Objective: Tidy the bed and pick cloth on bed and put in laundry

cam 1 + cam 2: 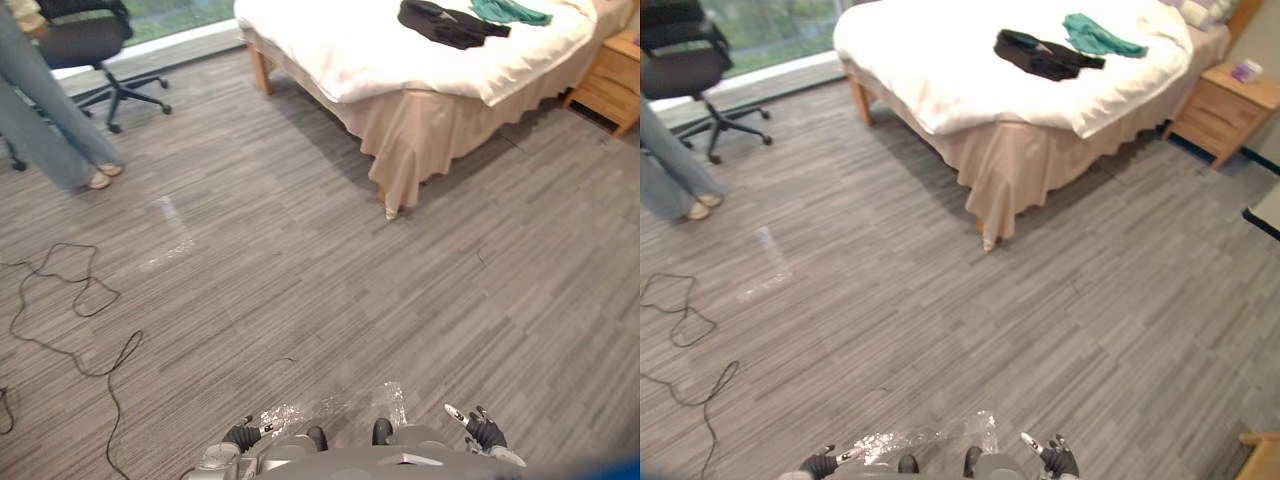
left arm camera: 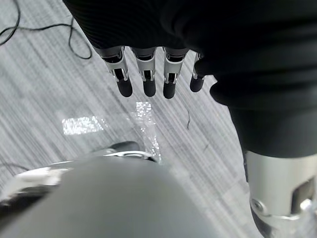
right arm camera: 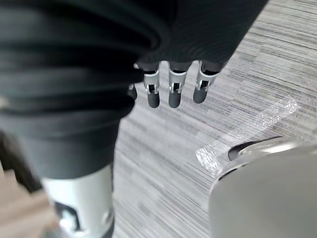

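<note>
A bed (image 1: 420, 60) with a white duvet and a beige skirt stands at the far right across the grey floor. On the duvet lies a crumpled black cloth (image 1: 450, 22), and a teal cloth (image 1: 1098, 37) lies just past it toward the headboard. My left hand (image 1: 243, 434) and right hand (image 1: 483, 430) hang low at the near edge, far from the bed. In the left wrist view the left hand's fingers (image 2: 147, 79) are straight and hold nothing. The right hand's fingers (image 3: 174, 91) in its wrist view are also straight and empty.
A wooden nightstand (image 1: 1225, 110) stands to the right of the bed. At the far left, a person (image 1: 40, 110) stands beside a black office chair (image 1: 90, 45) by the window. A wooden corner (image 1: 1262, 455) shows at the near right.
</note>
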Controlling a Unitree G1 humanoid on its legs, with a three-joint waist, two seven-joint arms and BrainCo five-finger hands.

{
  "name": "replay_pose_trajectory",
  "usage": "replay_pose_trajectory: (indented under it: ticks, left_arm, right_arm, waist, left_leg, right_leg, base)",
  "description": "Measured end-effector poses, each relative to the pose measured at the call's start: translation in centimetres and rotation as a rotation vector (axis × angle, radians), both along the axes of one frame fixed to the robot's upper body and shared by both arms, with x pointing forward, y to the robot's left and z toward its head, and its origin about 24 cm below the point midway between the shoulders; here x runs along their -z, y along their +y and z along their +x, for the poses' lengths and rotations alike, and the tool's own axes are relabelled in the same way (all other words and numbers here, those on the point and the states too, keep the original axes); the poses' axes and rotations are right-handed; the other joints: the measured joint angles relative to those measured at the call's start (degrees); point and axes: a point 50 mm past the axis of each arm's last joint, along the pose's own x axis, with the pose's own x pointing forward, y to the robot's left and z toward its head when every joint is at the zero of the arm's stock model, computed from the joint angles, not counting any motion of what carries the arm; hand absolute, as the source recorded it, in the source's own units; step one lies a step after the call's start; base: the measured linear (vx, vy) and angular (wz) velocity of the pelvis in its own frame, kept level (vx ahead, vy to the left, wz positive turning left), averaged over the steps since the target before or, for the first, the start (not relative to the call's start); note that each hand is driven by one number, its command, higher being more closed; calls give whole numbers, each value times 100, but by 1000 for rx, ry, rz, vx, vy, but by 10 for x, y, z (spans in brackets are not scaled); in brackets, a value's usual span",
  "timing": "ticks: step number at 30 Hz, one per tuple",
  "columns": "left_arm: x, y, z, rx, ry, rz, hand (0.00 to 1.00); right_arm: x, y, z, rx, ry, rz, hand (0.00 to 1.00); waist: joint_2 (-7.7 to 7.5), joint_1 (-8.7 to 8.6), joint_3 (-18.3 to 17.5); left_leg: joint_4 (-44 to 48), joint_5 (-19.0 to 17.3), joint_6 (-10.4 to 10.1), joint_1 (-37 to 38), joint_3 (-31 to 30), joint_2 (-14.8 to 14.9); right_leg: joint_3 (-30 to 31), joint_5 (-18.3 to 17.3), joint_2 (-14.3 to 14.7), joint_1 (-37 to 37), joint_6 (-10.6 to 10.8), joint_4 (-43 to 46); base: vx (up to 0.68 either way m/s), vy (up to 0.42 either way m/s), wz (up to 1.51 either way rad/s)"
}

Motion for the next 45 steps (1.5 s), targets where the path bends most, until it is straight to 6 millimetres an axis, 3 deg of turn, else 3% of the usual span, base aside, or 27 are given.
replay_pose_trajectory:
  ticks: [2, 5, 7, 9, 10, 11, 12, 13, 14, 16, 18, 19, 21, 24, 25, 26, 28, 29, 30, 32, 33, 36, 37, 38, 41, 43, 45]
  left_arm:
    - [-1, 2, 2, 1, -4, 5, 0]
    - [-3, -2, 15, 10, -28, -3, 0]
    - [-5, -2, 24, 18, -50, -2, 0]
    - [-7, -2, 33, 14, -78, -2, 0]
    - [-8, -1, 33, 9, -81, 0, 0]
    - [-6, -1, 29, -11, -75, -6, 0]
    - [-5, -5, 27, -24, -73, -19, 0]
    - [-3, -13, 22, -36, -67, -42, 0]
    - [-4, -20, 28, -39, -100, -60, 0]
    - [-3, -35, 30, -79, -114, -115, 0]
    - [-3, -40, 30, -117, -121, -135, 0]
    - [-6, -38, 36, -143, -170, -133, 0]
    - [-11, -35, 44, -151, -229, -124, 0]
    - [-21, -28, 59, -201, -335, -120, 0]
    - [-23, -27, 61, -218, -355, -122, 0]
    - [-26, -30, 65, -237, -381, -133, 0]
    - [-24, -33, 61, -247, -369, -147, 0]
    - [-18, -39, 50, -255, -328, -166, 0]
    - [-15, -39, 43, -266, -296, -168, 0]
    - [-18, -24, 50, -257, -298, -133, 0]
    - [-18, -22, 49, -251, -291, -126, 0]
    - [-14, -22, 44, -254, -240, -119, 0]
    - [-8, -26, 35, -239, -190, -121, 0]
    - [-7, -28, 33, -226, -175, -121, 0]
    - [-6, -33, 35, -196, -166, -138, 0]
    - [-6, -40, 39, -172, -159, -168, 0]
    - [-6, -40, 38, -176, -158, -169, 0]
  right_arm:
    - [-1, -2, 6, 36, -14, 8, 0]
    - [-2, -9, 4, 104, -28, 9, 0]
    - [-4, -12, 1, 126, -44, 10, 0]
    - [-2, -9, -9, 156, -27, 31, 0]
    - [0, -6, -15, 158, -10, 39, 0]
    - [3, -5, -26, 170, 18, 50, 0]
    - [4, -7, -35, 170, 45, 44, 0]
    - [6, -8, -44, 154, 74, 35, 0]
    - [7, -9, -43, 140, 84, 32, 0]
    - [5, -14, -35, 102, 73, 0, 0]
    - [4, -16, -29, 42, 66, -30, 0]
    - [5, -17, -27, 3, 81, -39, 0]
    - [4, -15, -17, -55, 68, -42, 0]
    - [-4, -14, 5, -90, -28, -59, 0]
    - [-5, -12, 8, -99, -39, -60, 0]
    - [-6, -9, 11, -124, -57, -61, 0]
    - [-9, -4, 14, -161, -84, -63, 0]
    - [-10, -4, 10, -176, -97, -74, 0]
    - [-10, 0, 11, -160, -108, -64, 0]
    - [-7, 16, 13, -153, -107, -13, 0]
    - [-7, 19, 17, -155, -117, -8, 0]
    - [-8, 11, 28, -180, -112, -23, 0]
    - [-7, 4, 22, -182, -82, -31, 0]
    - [-6, 3, 19, -179, -75, -31, 0]
    - [-6, 4, 10, -145, -80, -25, 0]
    - [-4, 0, 1, -67, -73, -27, 0]
    - [-4, 0, -3, -20, -79, -18, 0]
  waist:
    - [15, -64, 171]
    - [244, -192, 434]
    - [290, -163, 490]
    - [307, -170, 669]
    - [281, -170, 714]
    - [303, -194, 733]
    - [356, -271, 719]
    - [511, -388, 587]
    - [500, -389, 573]
    - [582, -505, 501]
    - [590, -527, 496]
    - [591, -488, 472]
    - [481, -311, 416]
    - [340, -111, 501]
    - [308, -40, 547]
    - [252, 70, 581]
    - [293, 143, 519]
    - [501, 132, 328]
    - [579, 131, 120]
    - [11, 179, -64]
    - [-144, 199, -174]
    - [-109, 147, -164]
    - [36, 96, -152]
    - [104, 79, -161]
    - [218, -34, -136]
    - [195, -86, -129]
    - [178, -94, -139]
  left_leg:
    - [332, -195, -71, 10, 206, 186]
    - [652, -459, -415, 96, 277, 853]
    - [718, -616, -658, 83, 308, 1236]
    - [671, -781, -1029, 438, 325, 1610]
    - [639, -829, -1109, 598, 357, 1667]
    - [533, -939, -1244, 1052, 457, 1858]
    - [428, -991, -1101, 1290, 487, 1995]
    - [384, -743, -461, 1457, 404, 2157]
    - [599, -38, -350, 1465, 277, 2282]
    - [1178, 893, -209, 1313, -51, 2428]
    - [2846, 918, -376, 734, -353, 2487]
    - [4055, 426, -527, 70, -825, 2230]
    - [4620, 1, -526, -681, -884, 1674]
    - [4502, -507, -377, -1967, -501, 793]
    - [4379, -535, -317, -2120, -298, 691]
    - [3995, -485, -229, -2348, 235, 602]
    - [2910, -19, 254, -2385, 1295, 535]
    - [1943, 905, 618, -2335, 1996, 531]
    - [1483, 325, 1653, -2060, 2552, 494]
    - [1421, -11, 1596, -2011, 2617, 111]
    - [1358, -178, 1620, -1931, 2506, -58]
    - [1341, -441, 1328, -1390, 2215, -192]
    - [1104, -484, 1149, -704, 1896, -232]
    - [995, -459, 1107, -514, 1730, -240]
    - [593, -359, 941, 99, 1012, -229]
    - [325, -305, 637, 404, 21, -127]
    - [345, -327, 507, 406, -368, -66]
  right_leg:
    - [-530, -176, -319, -356, -49, 705]
    - [-659, -202, -372, -486, 21, 329]
    - [-299, 54, -406, -997, 227, -2]
    - [163, 794, -615, -1529, 424, -570]
    - [214, 892, -690, -1542, 499, -655]
    - [97, 1244, -844, -1606, 447, -254]
    - [-47, 1113, -804, -1653, 235, 278]
    - [-152, 295, -709, -1838, 103, 1130]
    - [-164, -163, -629, -1863, -114, 1555]
    - [-368, -578, -490, -1585, -484, 1655]
    - [-425, -775, -168, -957, -646, 1223]
    - [-526, -740, 137, -220, -691, 467]
    - [-561, -576, 333, 521, -744, -425]
    - [-767, -470, 420, 1714, -725, -1406]
    - [-790, -473, 418, 1975, -685, -1506]
    - [-850, -518, 407, 2408, -443, -1577]
    - [-952, -676, 481, 2948, -130, -1560]
    - [-979, -754, 716, 3201, 6, -1484]
    - [-968, -806, 805, 3341, 71, -1305]
    - [-958, -628, 448, 3172, 238, -827]
    - [-939, -264, 327, 3029, 235, -418]
    - [-808, -46, -123, 2337, 385, 1934]
    - [-868, -103, -466, 1841, 316, 3083]
    - [-881, -149, -549, 1666, 265, 3185]
    - [-790, -313, -833, 905, 240, 2715]
    - [-408, -194, -1044, 497, 283, 1071]
    - [8, 22, -1043, 381, 273, 512]
  base:
    - [43, -114, -71]
    - [157, -261, -48]
    - [232, -409, -49]
    - [374, -490, -37]
    - [446, -524, -29]
    - [401, -430, -14]
    - [673, -595, 7]
    - [613, -490, 2]
    - [719, -602, -3]
    - [632, -533, -17]
    - [636, -401, 4]
    - [733, -381, 21]
    - [591, -257, 6]
    - [624, -185, 13]
    - [618, -142, 2]
    - [648, -134, -8]
    - [671, -123, -7]
    - [704, -45, 12]
    - [733, -16, 38]
    - [766, -13, 51]
    - [644, -38, 37]
    - [719, 15, 45]
    - [580, 31, 63]
    - [550, 17, 83]
    - [477, -109, 130]
    - [407, -280, 226]
    - [248, -259, 149]
